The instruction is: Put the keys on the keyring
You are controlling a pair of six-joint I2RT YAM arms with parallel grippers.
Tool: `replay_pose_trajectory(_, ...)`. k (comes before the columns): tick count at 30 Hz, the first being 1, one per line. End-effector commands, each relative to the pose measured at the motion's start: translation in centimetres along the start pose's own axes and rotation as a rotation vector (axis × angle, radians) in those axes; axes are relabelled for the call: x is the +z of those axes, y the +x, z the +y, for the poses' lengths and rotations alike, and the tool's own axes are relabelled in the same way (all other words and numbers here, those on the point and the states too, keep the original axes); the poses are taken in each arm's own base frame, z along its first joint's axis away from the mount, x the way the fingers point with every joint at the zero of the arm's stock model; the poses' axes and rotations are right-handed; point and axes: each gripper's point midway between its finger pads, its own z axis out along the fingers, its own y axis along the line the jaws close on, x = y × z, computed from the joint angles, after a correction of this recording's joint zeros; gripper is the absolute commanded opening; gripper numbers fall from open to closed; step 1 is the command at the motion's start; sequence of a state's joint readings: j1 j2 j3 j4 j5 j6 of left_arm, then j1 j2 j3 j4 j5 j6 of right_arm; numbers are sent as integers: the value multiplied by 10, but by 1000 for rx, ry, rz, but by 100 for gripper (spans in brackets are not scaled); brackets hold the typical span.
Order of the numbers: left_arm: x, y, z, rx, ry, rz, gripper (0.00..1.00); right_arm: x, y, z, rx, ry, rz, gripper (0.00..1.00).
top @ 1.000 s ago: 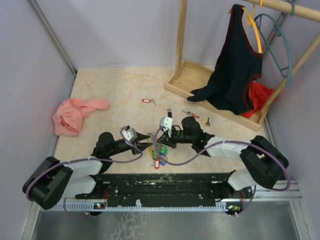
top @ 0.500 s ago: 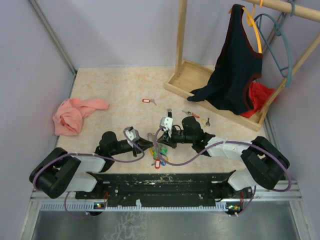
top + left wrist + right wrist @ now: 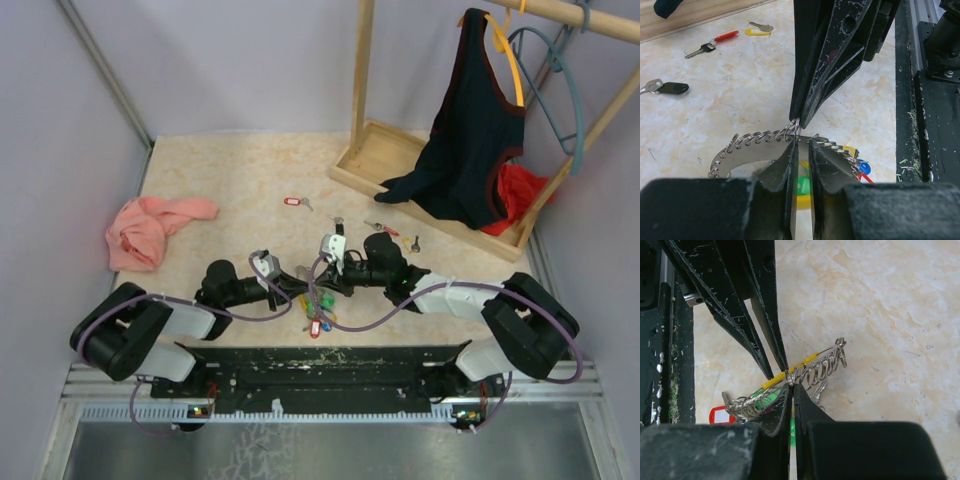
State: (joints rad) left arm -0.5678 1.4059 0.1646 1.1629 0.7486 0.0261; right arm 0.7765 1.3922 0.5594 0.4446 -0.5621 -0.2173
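The keyring (image 3: 318, 302), a thin silver ring strung with small rings and coloured tags, is held up above the table near its front edge. My right gripper (image 3: 316, 279) is shut on its wire; the right wrist view shows the pinch (image 3: 791, 385). My left gripper (image 3: 297, 284) faces it with jaws a narrow gap apart, tips (image 3: 800, 143) touching the keyring (image 3: 760, 140) next to the right gripper (image 3: 797, 120). Loose keys lie beyond: a red-tagged key (image 3: 293, 202), a black-headed key (image 3: 667, 88), a red-headed key (image 3: 715, 41) and a yellow tag (image 3: 757, 31).
A pink cloth (image 3: 150, 230) lies at the left. A wooden rack base (image 3: 400, 165) stands at the back right, with a dark top (image 3: 470, 140), a teal hanger (image 3: 560, 90) and a red cloth (image 3: 520, 190). The black mounting rail (image 3: 320, 365) runs along the near edge.
My left arm has reached right until its fingertips meet the keyring beside the right gripper. The right gripper has kept its hold and barely moved.
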Motion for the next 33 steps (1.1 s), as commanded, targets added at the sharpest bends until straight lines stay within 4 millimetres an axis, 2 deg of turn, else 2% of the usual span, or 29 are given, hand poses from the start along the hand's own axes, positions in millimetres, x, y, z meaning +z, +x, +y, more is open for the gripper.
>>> replay_pose_trajectory(1, 7, -19, -4, 34, 48, -62, 19, -1, -60, -1, -95, -21, -158, 0)
replay_pose_trajectory(9, 8, -25, -10, 35, 79, -95, 21, 3, -58, 2, -88, -52, -155, 0)
replay_pose_trajectory(23, 5, -31, -4, 56, 31, -139, 25, 11, -52, 12, -59, -106, -151, 0)
replay_pose_trajectory(28, 6, -27, -10, 53, 71, -129, 14, 10, -53, 9, -59, -84, -160, 0)
replay_pose_trajectory(32, 6, -24, -13, 44, 87, -116, 0, 7, -53, 5, -67, -58, -155, 0)
replay_pose_trajectory(33, 5, -22, -13, 40, 86, -109, 0, 7, -53, 4, -68, -50, -153, 0)
